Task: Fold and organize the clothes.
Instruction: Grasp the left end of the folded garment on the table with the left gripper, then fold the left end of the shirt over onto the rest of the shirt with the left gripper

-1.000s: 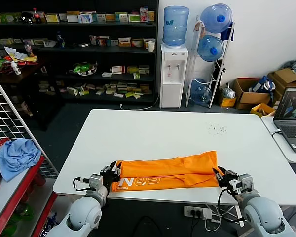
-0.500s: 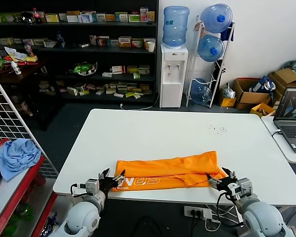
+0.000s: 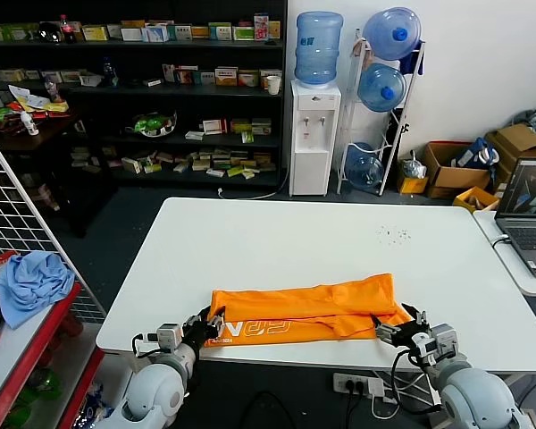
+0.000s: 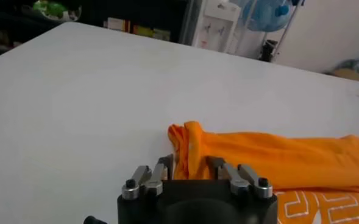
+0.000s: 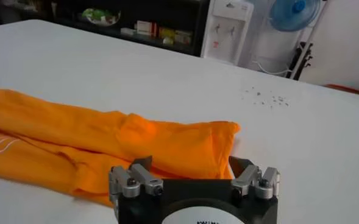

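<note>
Head view: a white desk (image 3: 277,259) fills the middle. An orange T-shirt (image 3: 308,308), folded into a long band, lies along the desk's near edge, white lettering showing on its near left part. The left gripper (image 3: 202,328) sits at the shirt's left end and the right gripper (image 3: 395,329) at its right end. Both are small and dark here, but the right one's jaws can be seen spread open, the left one's partly closed. The arms are cut off by the lower border. Off to the robot's left, a light blue cloth (image 3: 31,279) lies on a red shelf, well apart from the desk.

Left wrist view: the left gripper (image 4: 191,165) shows from behind, its body cut off by the frame edge. A raised fold of the orange T-shirt (image 4: 277,164) stands between the two jaws, and the jaws sit close on either side of it, closing on the cloth. The fingertips (image 4: 166,164) are partly hidden behind the fabric. White lettering shows at one corner, cut off.

Right wrist view: the right gripper (image 5: 190,163) has its jaws spread wide, released. The end of the orange T-shirt (image 5: 106,140) lies flat on the desk between and just beyond the jaws. Whether the tips touch the cloth is unclear.
</note>
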Robot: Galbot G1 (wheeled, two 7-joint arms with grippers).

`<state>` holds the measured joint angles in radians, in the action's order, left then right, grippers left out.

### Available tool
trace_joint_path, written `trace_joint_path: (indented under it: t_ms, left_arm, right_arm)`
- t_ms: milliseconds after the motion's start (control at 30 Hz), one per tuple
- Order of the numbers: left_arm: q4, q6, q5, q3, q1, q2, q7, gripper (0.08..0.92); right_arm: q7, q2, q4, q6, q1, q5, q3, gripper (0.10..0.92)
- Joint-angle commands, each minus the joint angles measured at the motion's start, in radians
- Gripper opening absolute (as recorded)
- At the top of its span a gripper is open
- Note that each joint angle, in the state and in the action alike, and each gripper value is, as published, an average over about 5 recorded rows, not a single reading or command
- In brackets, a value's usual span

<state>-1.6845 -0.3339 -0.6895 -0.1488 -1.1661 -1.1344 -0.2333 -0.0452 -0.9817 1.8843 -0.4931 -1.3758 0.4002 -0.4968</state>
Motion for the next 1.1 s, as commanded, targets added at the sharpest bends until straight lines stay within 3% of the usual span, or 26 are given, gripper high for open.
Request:
trace_joint_path:
  t_ms: [33,367,567,833,967,1100]
  left_arm:
    - [0.005,-0.007,-0.021,0.002,-0.001,-0.005,0.003,0.382]
    - [-0.009,-0.015,-0.031,-0.028,0.043,0.07,0.006,0.119]
    - [-0.003,-0.041,-0.031,-0.074,0.072,0.149,-0.02,0.111]
    - [0.107,-0.036,0.02,-0.129,0.11,0.262,-0.036,0.111]
    - [0.122,-0.023,0.028,-0.137,0.121,0.283,-0.037,0.111]
    - [0.047,-0.027,0.022,-0.119,0.104,0.273,-0.049,0.111]
  right_arm:
    - [-0.003,0.0,0.004,-0.001,-0.001,-0.002,0.001,0.823]
    - [0.012,-0.042,-0.016,0.039,0.024,-0.036,0.01,0.823]
    - [0.035,-0.095,-0.015,0.076,0.052,-0.051,0.021,0.823]
    - [0.047,-0.114,0.004,0.113,0.049,-0.097,0.027,0.823]
    - [0.051,-0.118,0.015,0.122,0.039,-0.109,0.026,0.823]
    - [0.06,-0.125,0.025,0.129,0.029,-0.117,0.028,0.823]
